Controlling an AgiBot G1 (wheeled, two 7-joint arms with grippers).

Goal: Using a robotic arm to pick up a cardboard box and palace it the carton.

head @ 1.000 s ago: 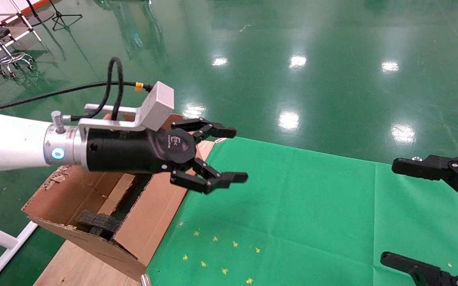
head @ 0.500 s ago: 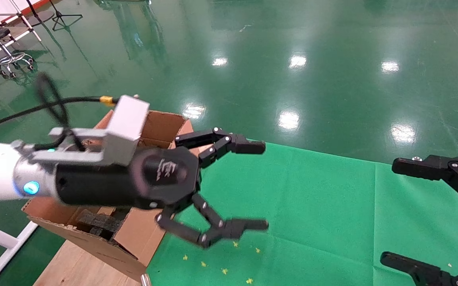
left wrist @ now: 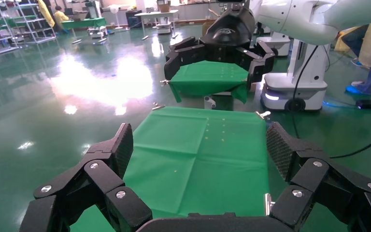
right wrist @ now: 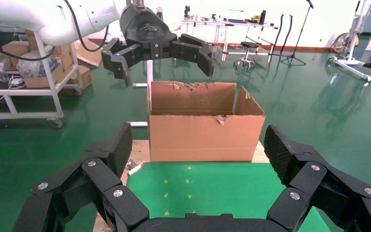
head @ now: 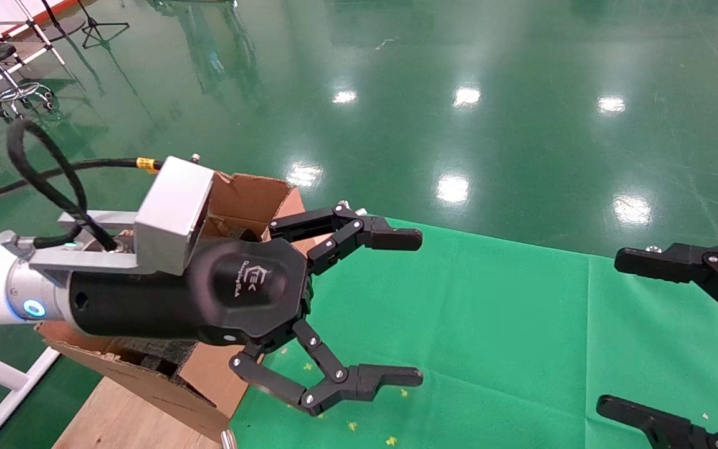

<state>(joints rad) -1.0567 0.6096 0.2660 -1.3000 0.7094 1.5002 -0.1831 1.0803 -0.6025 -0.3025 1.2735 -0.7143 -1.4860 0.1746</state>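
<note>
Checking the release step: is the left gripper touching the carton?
Apart. In the right wrist view the left gripper hangs open and empty in the air above the carton, with floor visible between its fingertips and the carton's rim.

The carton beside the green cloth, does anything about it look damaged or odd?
Yes. The carton has torn, ragged flap edges along its top rim, with a rip in the near wall's upper edge. The left gripper hovers beside it, jaws open and empty.

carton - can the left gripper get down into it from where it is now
Probably yes. The left gripper hangs open and empty beside the carton, above the green cloth; the carton's top is open, with nothing seen blocking it.
</note>
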